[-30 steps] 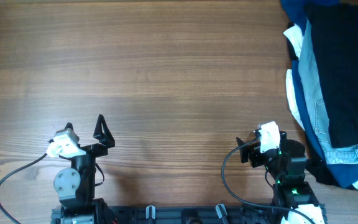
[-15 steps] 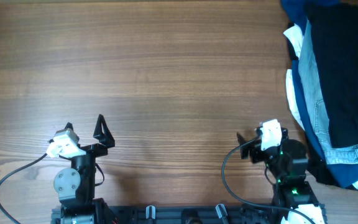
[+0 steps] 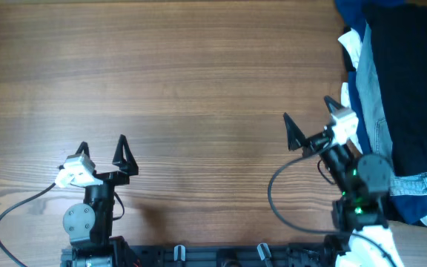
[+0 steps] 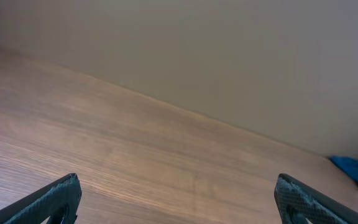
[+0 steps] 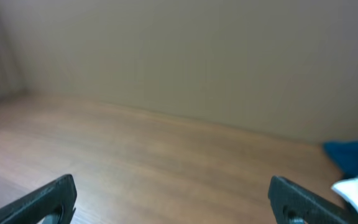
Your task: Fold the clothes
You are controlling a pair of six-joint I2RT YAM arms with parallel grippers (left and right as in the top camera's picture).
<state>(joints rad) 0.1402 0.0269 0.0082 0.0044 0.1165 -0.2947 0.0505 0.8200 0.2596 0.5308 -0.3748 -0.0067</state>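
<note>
Shorts (image 3: 414, 81) atop garment pile (image 3: 371, 130), table (image 3: 199, 74) right edge.

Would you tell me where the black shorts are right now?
In the overhead view the black shorts lie at the right edge of the table, on top of the light-blue denim garment, right of the right gripper.

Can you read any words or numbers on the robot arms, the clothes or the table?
There are none. No word, number, label or logo can be read in any view. The black shorts, the light-blue denim garment, the wooden table, the left gripper and the right gripper carry no writing that shows.
</note>
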